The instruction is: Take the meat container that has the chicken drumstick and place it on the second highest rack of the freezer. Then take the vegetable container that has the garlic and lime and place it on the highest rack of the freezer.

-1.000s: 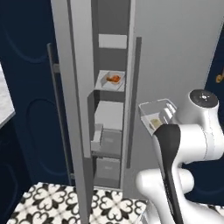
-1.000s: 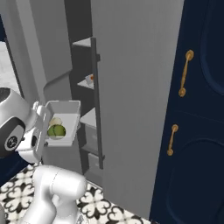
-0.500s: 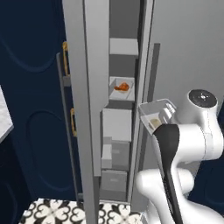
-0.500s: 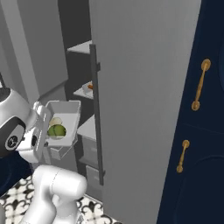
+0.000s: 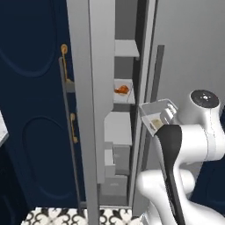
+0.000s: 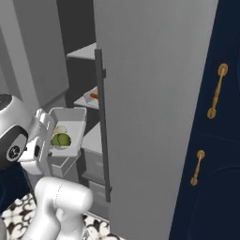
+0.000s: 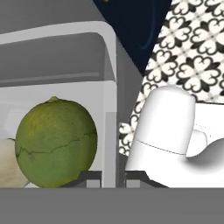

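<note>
My gripper (image 7: 111, 178) is shut on the side wall of the pale vegetable container (image 7: 65, 57), which holds the green lime (image 7: 56, 142) and the garlic (image 7: 6, 159). In the base views the container (image 6: 70, 127) hangs tilted in front of the open freezer (image 5: 125, 132), at about the level of the second highest rack (image 5: 123, 101). On that rack sits the meat container (image 5: 124, 86) with the chicken drumstick (image 5: 121, 90). The highest rack (image 5: 126, 47) above it is bare. The lime (image 6: 61, 139) and garlic (image 6: 59, 130) lie at the container's low end.
The freezer's long grey door (image 6: 154, 117) stands open on the left; the one on the right is shut, its dark handle (image 6: 101, 126) close to the container. Grey drawers (image 5: 116, 154) fill the freezer's lower part. Dark navy cabinets (image 5: 30, 88) flank it. Below is patterned floor (image 5: 52, 215).
The whole scene has shifted and grown: the base has driven closer to the freezer. My arm holds the container in the same pose relative to the base.
</note>
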